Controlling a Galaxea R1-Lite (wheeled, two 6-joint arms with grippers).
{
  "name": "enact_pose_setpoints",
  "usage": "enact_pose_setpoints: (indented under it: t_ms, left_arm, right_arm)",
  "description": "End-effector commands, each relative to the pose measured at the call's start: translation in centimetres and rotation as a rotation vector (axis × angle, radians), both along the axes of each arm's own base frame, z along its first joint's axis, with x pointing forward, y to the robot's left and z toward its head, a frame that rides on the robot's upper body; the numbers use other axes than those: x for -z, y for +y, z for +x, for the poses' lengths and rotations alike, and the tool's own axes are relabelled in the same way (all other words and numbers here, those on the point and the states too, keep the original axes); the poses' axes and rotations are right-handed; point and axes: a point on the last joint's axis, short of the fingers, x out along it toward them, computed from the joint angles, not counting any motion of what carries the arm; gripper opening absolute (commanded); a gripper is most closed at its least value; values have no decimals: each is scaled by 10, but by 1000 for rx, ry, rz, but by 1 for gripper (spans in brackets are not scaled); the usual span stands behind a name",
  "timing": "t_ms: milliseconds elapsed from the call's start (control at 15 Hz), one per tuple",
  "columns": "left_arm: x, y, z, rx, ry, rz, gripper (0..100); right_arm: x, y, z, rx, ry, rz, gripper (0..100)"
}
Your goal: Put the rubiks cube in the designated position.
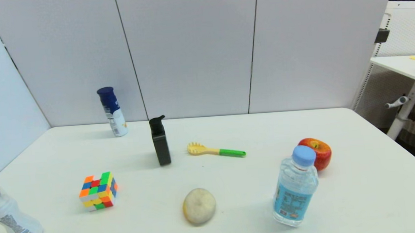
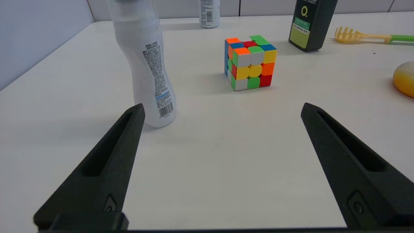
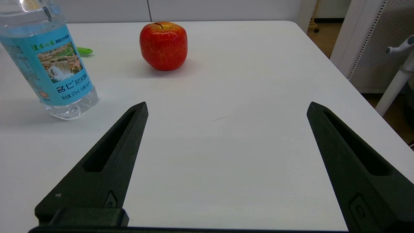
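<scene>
cube waiting, both grippers wide and empty

grey panels wall a white table (image 1: 235, 202), the biggest thing here. on it, by size: a water bottle (image 1: 295, 187) at the near right, a white bottle (image 1: 8, 216) at the near left edge, a black pump bottle (image 1: 160, 141) mid-table, an apple (image 1: 317, 152) behind the water bottle. the cube (image 1: 98, 191) sits flat on the left half, between the white bottle and the pump bottle, touching neither.

the left gripper (image 2: 223, 110) hangs low on the near side of the cube, fingers spread wide, holding nothing. the right gripper (image 3: 226, 108) is likewise wide and empty, near the water bottle.

likely step: reach for the cube. go in with the left, steer clear of the white bottle just beside one finger (image 2: 123, 139), square the fingers to two opposite flat faces, and close mid-height.
</scene>
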Motion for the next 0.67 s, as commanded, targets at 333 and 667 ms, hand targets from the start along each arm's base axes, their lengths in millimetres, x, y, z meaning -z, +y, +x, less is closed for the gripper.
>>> enact_pose_setpoints:
  t_ms: [333, 667]
  left_arm:
    - [-16, 0, 9, 3, 103, 3, 100]
    - [-125, -2, 51, 66, 124, 6, 100]
  right_arm:
    - [0, 0, 0, 0, 0, 0, 100]
    - [0, 0, 0, 0, 0, 0, 100]
